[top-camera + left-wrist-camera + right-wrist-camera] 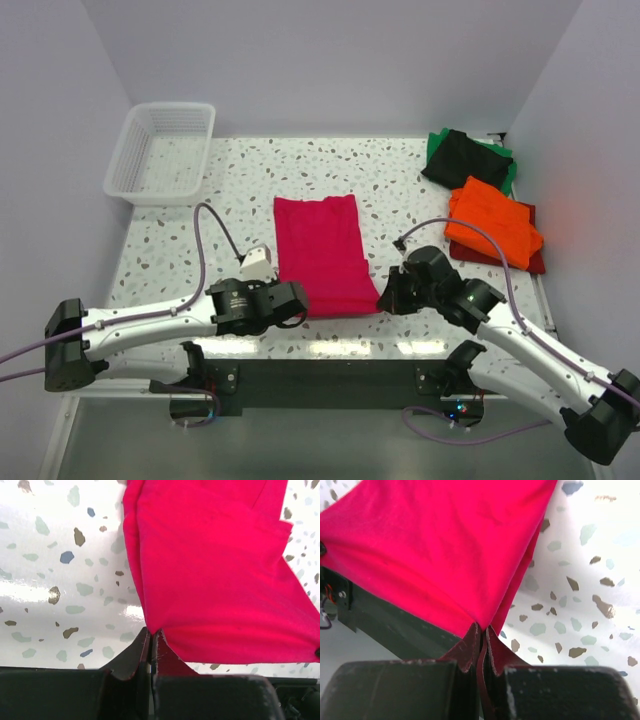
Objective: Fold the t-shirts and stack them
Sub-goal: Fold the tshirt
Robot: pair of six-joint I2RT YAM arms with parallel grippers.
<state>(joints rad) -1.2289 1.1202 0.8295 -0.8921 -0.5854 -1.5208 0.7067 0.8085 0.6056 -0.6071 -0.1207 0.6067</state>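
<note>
A crimson-pink t-shirt lies as a long folded strip in the middle of the table. My left gripper is shut on its near left corner, the cloth pinched between the fingers. My right gripper is shut on the near right corner, where the shirt rises from the fingertips. At the back right sit folded t-shirts: an orange one on a dark red one, and a black one on a green one.
A white mesh basket stands at the back left corner. The speckled table ends in a dark front rail between the arm bases. Walls close in on the left, back and right.
</note>
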